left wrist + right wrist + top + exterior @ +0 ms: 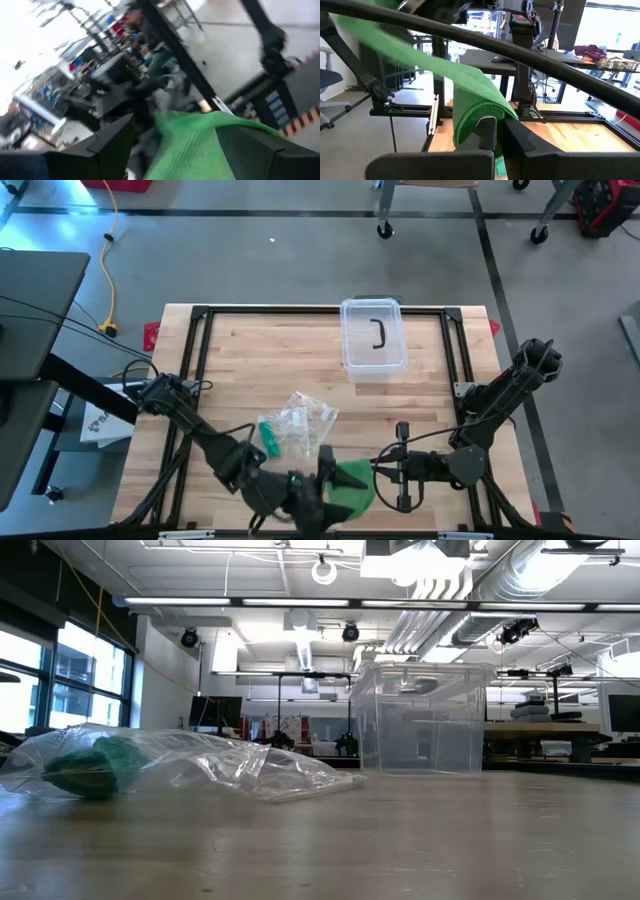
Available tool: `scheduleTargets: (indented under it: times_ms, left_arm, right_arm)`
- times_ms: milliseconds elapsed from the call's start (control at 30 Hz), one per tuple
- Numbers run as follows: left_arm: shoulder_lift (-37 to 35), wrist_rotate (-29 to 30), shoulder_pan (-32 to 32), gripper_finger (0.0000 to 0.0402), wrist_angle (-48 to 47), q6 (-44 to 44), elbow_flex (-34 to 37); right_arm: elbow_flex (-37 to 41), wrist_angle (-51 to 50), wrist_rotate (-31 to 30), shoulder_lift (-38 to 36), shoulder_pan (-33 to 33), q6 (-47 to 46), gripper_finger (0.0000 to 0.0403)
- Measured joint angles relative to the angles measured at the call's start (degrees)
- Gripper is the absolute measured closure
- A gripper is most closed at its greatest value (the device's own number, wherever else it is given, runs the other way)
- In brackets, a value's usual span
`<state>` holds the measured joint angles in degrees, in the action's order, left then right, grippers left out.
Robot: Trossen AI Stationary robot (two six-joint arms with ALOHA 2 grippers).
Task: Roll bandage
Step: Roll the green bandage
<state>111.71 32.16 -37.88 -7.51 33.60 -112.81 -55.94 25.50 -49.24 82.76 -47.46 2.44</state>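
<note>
both arms reach in high over the near edge of the wooden table (240,350). the left arm runs from its base at the table's left side diagonally toward the near middle, its wrist bent so that the left gripper (318,485) sits over the near edge, just left of the green bandage (352,483). its fingers stand wide apart, and in the left wrist view the green bandage (200,140) lies between them as a flat woven band, though whether the pads touch it cannot be told.

the right arm folds down from its base at the table's right side, elbow raised near the far right, forearm laid level and pointing left along the near edge. the right gripper (382,470) meets the bandage from the right. in the right wrist view its two dark fingers (487,135) are pressed together on the rolled end of the bandage, and a loose length of the green cloth runs up and away from the roll toward the other arm.

just beyond the bandage, near the middle of the table, lies a clear plastic bag (300,422) with a second green roll (268,436) beside or inside its left end. a clear plastic box (373,338) stands at the far middle of the table, well apart from both grippers.
</note>
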Motion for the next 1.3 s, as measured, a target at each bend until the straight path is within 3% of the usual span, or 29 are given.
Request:
scheduleTargets:
  times_ms: [267, 500, 600, 767, 867, 1100, 1300]
  left_arm:
    - [1.5, 1.3, -1.6, 0.0129, -2.2, 4.5, 0.0]
    - [3.4, 0.5, -1.4, 0.0129, -8.3, -1.6, 0.2]
    - [5.8, 7.4, -0.5, 0.0129, -11.9, -2.0, 0.3]
    - [8.3, 19.8, -0.4, 0.0137, -10.8, 6.3, 0.3]
    - [9.3, 19.3, -0.4, 0.0158, -10.5, 7.1, 0.3]
    - [9.9, 11.3, -0.3, 0.0215, -16.3, 3.2, 0.2]
    - [9.9, 16.1, 1.4, 0.0233, -22.7, -3.2, 0.2]
  right_arm:
    - [0.0, -0.9, -0.1, 0.0, 0.8, -0.7, 0.0403]
    - [0.1, -1.0, -0.1, 0.0, 0.9, -1.0, 0.0403]
    - [0.1, -1.2, -0.3, 0.0, 0.9, -1.1, 0.0403]
    - [0.2, -1.8, -1.0, 0.0, 1.1, -2.0, 0.0402]
    - [0.2, -2.8, -1.0, 0.1, 1.0, -2.0, 0.0402]
    - [0.2, -2.9, -0.2, 0.1, 0.9, -2.0, 0.0402]
    - [0.2, -2.2, -1.3, 0.1, 1.0, -2.0, 0.0402]
